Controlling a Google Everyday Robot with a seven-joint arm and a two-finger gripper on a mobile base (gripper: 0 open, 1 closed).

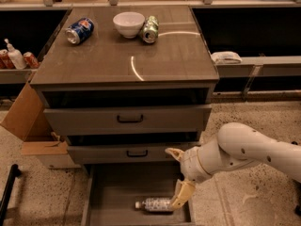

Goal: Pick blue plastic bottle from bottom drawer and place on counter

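The blue plastic bottle [155, 204] lies on its side in the open bottom drawer [117, 192], white cap pointing left, near the drawer's front. My gripper [172, 178] hangs over the right part of the drawer, open, its fingers spread wide one above the other. The lower finger [181, 195] reaches down beside the bottle's right end; whether it touches I cannot tell. The upper finger [173, 152] sits just in front of the middle drawer. The counter [108, 60] tops the cabinet.
On the counter are a blue soda can [79, 30], a white bowl [129, 23] and a green can [150, 29]. A cardboard box [28, 126] leans at the cabinet's left. Side shelves hold bottles [14, 56] on the left and a white object [225, 57] on the right.
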